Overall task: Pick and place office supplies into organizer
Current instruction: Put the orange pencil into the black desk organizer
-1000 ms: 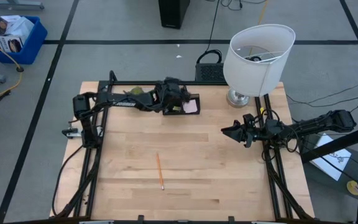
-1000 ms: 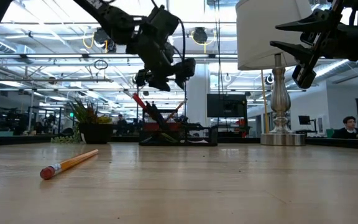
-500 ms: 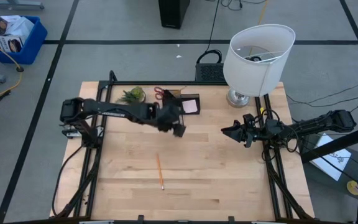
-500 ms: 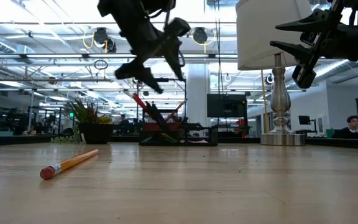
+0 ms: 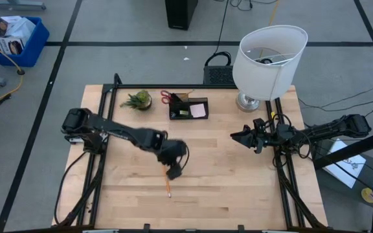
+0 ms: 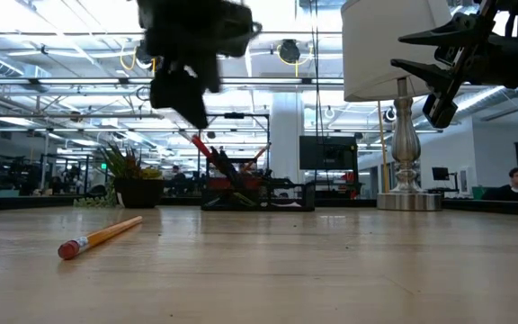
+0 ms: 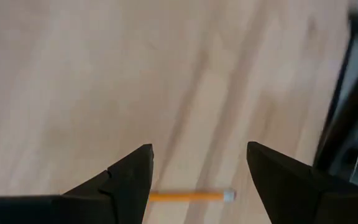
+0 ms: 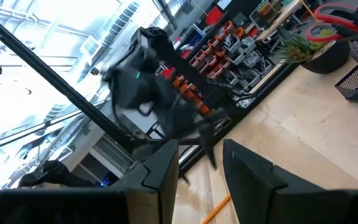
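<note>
The left gripper [image 5: 173, 169] hangs fingers apart, empty, over the orange pencil [image 5: 166, 178] on the wooden table [image 5: 238, 188]. The right gripper [image 5: 238, 136] waits near the lamp [image 5: 267, 58], jaws parted. The organizer [image 5: 188, 108] sits at the far edge.

The dark left arm reaches from its base at the counter's left edge out across the middle, elbow low, forearm angled toward the front. Its black two-finger left gripper [image 5: 173, 169] points steeply down over the counter, and its jaws stand wide apart with nothing between them; the left wrist view shows both dark fingers [image 7: 127, 180] spread, the pencil on the wood below between them. In the low view this gripper [image 6: 187, 94] hangs well above the counter surface. The dark right arm lies stretched across the right edge, its black right gripper [image 5: 239, 136] pointing inward, raised off the counter, jaws parted and holding nothing, fingers [image 8: 160, 168] seen spread in its own wrist view.
</note>
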Controlling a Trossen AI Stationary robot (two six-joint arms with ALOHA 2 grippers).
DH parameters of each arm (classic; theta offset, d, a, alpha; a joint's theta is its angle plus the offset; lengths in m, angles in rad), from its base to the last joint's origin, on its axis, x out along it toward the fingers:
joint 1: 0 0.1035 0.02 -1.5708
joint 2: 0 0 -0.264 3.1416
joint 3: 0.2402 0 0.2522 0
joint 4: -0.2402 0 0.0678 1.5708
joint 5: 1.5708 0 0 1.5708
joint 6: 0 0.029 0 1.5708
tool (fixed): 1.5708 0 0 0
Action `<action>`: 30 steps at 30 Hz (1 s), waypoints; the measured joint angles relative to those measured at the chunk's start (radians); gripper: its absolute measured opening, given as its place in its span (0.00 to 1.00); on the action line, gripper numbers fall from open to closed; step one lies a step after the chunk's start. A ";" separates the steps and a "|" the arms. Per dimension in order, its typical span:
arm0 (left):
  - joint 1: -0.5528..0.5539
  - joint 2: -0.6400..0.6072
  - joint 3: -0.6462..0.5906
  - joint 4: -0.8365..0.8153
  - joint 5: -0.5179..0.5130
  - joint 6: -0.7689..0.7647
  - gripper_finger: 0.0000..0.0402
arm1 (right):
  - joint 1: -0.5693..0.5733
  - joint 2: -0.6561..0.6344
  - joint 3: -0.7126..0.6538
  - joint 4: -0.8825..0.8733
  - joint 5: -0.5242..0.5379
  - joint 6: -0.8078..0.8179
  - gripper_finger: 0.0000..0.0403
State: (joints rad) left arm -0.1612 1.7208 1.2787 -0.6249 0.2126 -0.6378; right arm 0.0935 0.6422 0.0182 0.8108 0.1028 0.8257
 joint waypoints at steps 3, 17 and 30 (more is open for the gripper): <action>-0.067 0.030 0.014 -0.054 0.001 0.128 0.65 | 0.000 0.000 0.000 -0.001 0.000 0.000 0.29; -0.260 0.090 0.036 -0.140 -0.305 0.950 0.65 | 0.000 0.000 0.000 0.000 0.000 0.000 0.29; -0.279 0.095 0.020 -0.052 -0.222 1.075 0.65 | 0.000 0.000 0.000 0.000 0.000 0.000 0.29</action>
State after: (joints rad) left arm -0.4402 1.8155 1.2987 -0.6764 -0.0093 0.4370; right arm 0.0934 0.6426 0.0185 0.8108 0.1028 0.8256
